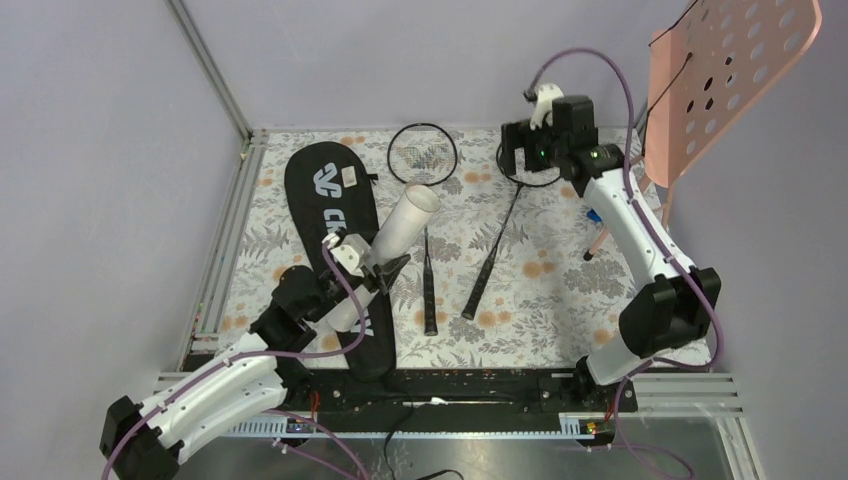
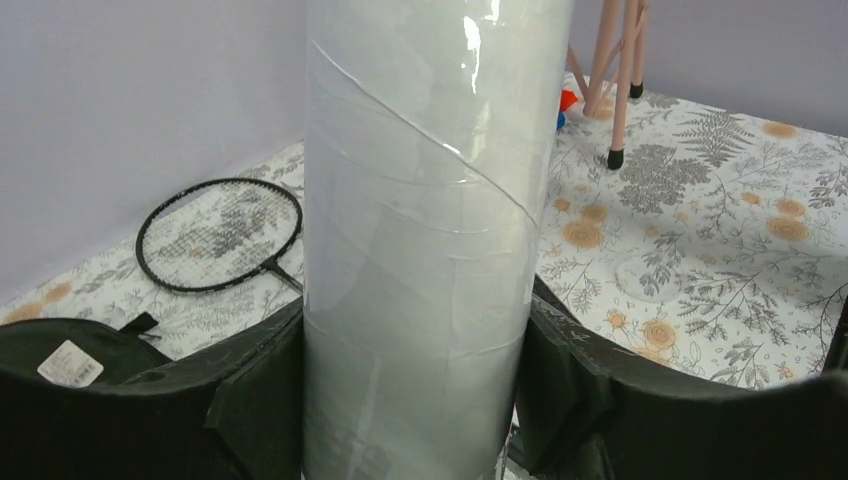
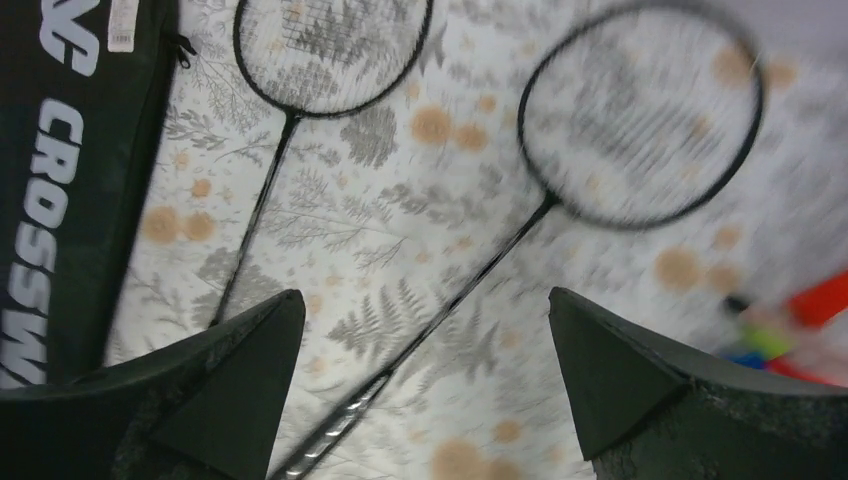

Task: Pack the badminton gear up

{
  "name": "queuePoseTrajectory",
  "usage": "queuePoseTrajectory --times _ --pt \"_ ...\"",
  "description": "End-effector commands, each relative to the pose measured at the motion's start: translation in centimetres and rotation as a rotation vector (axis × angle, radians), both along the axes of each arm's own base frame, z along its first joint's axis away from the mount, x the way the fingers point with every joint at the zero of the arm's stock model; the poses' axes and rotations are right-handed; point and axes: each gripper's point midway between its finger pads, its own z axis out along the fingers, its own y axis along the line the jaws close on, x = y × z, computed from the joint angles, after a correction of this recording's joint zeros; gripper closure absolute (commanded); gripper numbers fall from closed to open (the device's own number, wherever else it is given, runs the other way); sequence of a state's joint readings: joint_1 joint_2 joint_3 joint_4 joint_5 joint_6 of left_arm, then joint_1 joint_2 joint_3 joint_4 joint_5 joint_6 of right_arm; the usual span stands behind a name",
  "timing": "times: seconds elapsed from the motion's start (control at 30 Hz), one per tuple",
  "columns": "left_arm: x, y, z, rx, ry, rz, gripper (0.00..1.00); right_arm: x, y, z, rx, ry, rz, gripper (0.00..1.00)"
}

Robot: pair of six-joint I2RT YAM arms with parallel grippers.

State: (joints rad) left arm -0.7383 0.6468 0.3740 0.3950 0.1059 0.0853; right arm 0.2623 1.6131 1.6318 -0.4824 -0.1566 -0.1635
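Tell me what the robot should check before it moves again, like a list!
1. Left hand grips the long white cylindrical tube: ok, a finger presses each side.
2. Right hand open: ok, jaws wide, nothing held.
3. Right hand lined up over the thin black racket with a round strung head: ok, its shaft runs between the fingers.
4. Black racket-shaped CROSSWAY bag open for packing: cannot tell.
5. What is inside the tube: cannot tell.
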Motion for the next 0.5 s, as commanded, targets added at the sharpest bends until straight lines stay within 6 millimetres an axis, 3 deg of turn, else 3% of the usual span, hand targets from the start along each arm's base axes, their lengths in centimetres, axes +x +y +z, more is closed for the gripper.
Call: queuePoseTrajectory --times 0.0,0.1,0.2,0.3,0.47 --pt "0.1 0.2 3.4 -0.049 -0.034 0.020 0.36 -8.8 -1.4 -11.6 0.190 0.463 -0.407 0.00" --pt "-0.2 0.2 3.4 -0.061 -0.068 0.005 0.36 -14.4 -1.8 -15.8 0.187 0.544 -0.470 0.00" --pt "-0.9 0.0 3.2 -0.065 -0.089 -0.031 0.36 -18.4 -2.0 -17.2 0.162 0.556 -0.493 0.00" --pt "-1.5 -0.1 3.2 -0.071 -0.105 -0.056 0.36 -20.1 -1.4 -18.2 0.193 0.562 -0.468 0.02" --pt "-2.0 0.0 3.2 -0.082 -0.116 -0.068 0.36 -19.9 -0.8 -19.8 0.183 0.570 -0.440 0.08"
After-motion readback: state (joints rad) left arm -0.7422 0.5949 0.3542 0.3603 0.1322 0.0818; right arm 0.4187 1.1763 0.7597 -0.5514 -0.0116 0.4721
